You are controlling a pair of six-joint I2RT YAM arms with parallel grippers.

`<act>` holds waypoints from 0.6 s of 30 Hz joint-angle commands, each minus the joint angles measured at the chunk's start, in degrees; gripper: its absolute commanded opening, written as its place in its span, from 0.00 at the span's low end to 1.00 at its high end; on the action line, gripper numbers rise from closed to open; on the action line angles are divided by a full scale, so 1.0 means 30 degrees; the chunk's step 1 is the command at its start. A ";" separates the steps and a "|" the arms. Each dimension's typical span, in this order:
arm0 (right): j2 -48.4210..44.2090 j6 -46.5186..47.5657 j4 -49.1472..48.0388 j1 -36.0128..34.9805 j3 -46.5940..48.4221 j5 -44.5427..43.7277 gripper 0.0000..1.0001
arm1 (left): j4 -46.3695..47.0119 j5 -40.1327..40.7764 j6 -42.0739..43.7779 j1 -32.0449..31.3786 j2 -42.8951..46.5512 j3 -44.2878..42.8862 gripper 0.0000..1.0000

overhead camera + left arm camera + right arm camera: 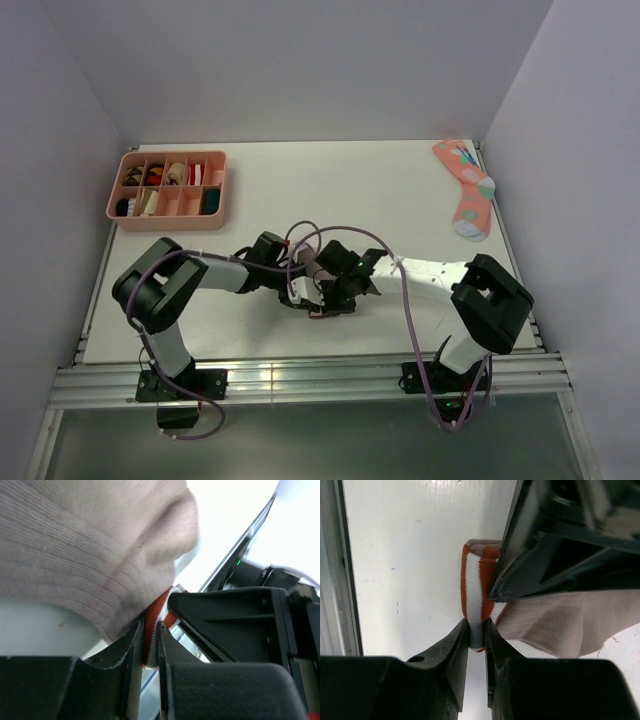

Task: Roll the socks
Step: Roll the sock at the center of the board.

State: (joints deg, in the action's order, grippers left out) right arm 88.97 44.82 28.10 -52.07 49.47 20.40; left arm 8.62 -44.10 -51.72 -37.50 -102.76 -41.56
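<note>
Jaws of the left gripper and the right gripper both clench the striped cuff of the brown sock, at the near middle of the table, seemingly to stretch the cuff open for tucking the roll.

Left arm, right arm folded inward, wrists meeting (both jaws clamped narrow).

taupe sock: ribbed knit cloth | table: smooth, matt | right gripper: matt black plastic
</note>
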 commanded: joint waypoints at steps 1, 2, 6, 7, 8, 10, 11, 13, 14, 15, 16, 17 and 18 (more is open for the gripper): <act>0.0489 0.0762 0.3054 0.0891 0.1202 0.1808 0.19 | 0.4298 0.2976 -0.1915 0.0047 0.1819 0.1020 0.19; 0.0548 0.0851 0.3491 0.1241 0.1407 0.1928 0.19 | 0.4739 0.3328 -0.2122 0.0047 0.2025 0.1225 0.19; 0.1163 0.1261 0.4548 0.1975 0.2460 0.2748 0.20 | 0.7812 0.4736 -0.3410 0.0047 0.3021 0.3036 0.20; 0.1338 0.1436 0.4840 0.2093 0.2667 0.3069 0.20 | 0.9066 0.5057 -0.3935 0.0047 0.3110 0.3420 0.20; 0.1659 0.1554 0.5394 0.2181 0.3046 0.3217 0.20 | 0.9601 0.5234 -0.4056 0.0047 0.3169 0.3685 0.21; 0.2215 0.1934 0.6244 0.2387 0.3400 0.3510 0.20 | 1.0364 0.5672 -0.4116 0.0047 0.3286 0.4272 0.21; 0.2422 0.2081 0.6540 0.2416 0.3576 0.3656 0.20 | 1.0571 0.5820 -0.4029 0.0018 0.3374 0.4448 0.21; 0.2803 0.2402 0.7125 0.2533 0.4103 0.3979 0.20 | 1.0923 0.6054 -0.3883 0.0047 0.3550 0.4887 0.23; 0.3124 0.2521 0.7563 0.2592 0.4250 0.4154 0.20 | 1.1070 0.6056 -0.3795 0.0018 0.3579 0.4976 0.23; 0.3243 0.2580 0.7742 0.2621 0.4396 0.4185 0.20 | 1.1187 0.6027 -0.3678 0.0018 0.3580 0.5122 0.23; 0.3331 0.2725 0.7889 0.2651 0.4456 0.4185 0.20 | 1.1304 0.6027 -0.3531 -0.0011 0.3609 0.5181 0.22; 0.3506 0.2814 0.8180 0.2651 0.4514 0.4214 0.20 | 1.1451 0.6027 -0.3443 0.0018 0.3638 0.5269 0.23; 0.3624 0.2989 0.8386 0.2680 0.4660 0.4243 0.20 | 1.1394 0.6056 -0.3355 -0.0011 0.3667 0.5357 0.23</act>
State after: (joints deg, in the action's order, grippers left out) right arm 99.00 51.40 47.09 -44.58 60.64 31.22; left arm 37.32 -27.57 -62.65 -37.54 -93.95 -26.15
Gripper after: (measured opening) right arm 0.216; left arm 0.227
